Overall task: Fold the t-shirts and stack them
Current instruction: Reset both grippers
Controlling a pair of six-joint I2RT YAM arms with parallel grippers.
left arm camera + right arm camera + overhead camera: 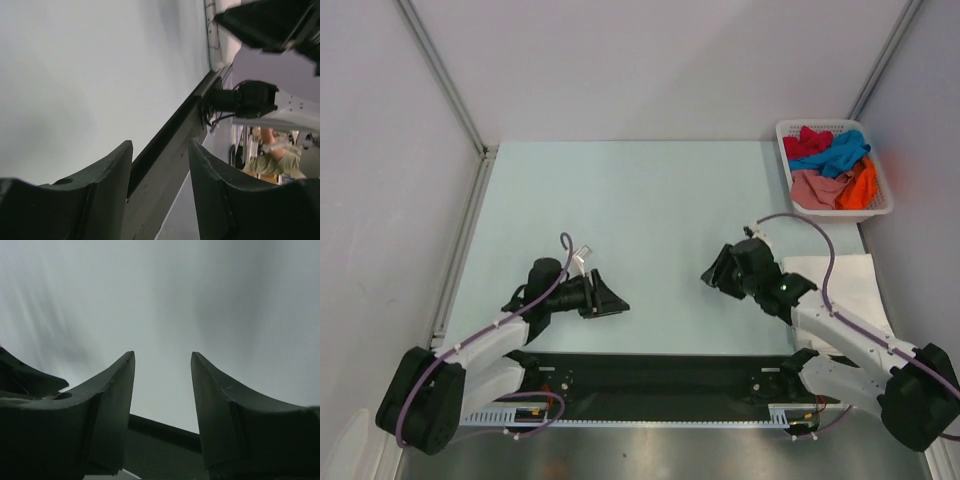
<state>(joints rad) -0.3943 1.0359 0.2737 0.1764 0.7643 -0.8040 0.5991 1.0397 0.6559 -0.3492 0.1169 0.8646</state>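
While both arms reach low over the table [650,200], neither holds any cloth. The left gripper [617,303] has its fingers spread with nothing between them, and so does the right gripper [708,274]. A white t-shirt [852,282] lies flat at the table's right edge, partly under the right arm and behind its gripper. The coloured t-shirts [840,155] — red, blue, pink and orange — sit heaped in the basket [786,130] at the far right corner, well apart from both grippers.

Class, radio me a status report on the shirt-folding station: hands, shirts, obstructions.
Left hand and right hand open, empty. White t-shirt flat beside right arm; coloured t-shirts heaped in basket. Nothing seen between hands.
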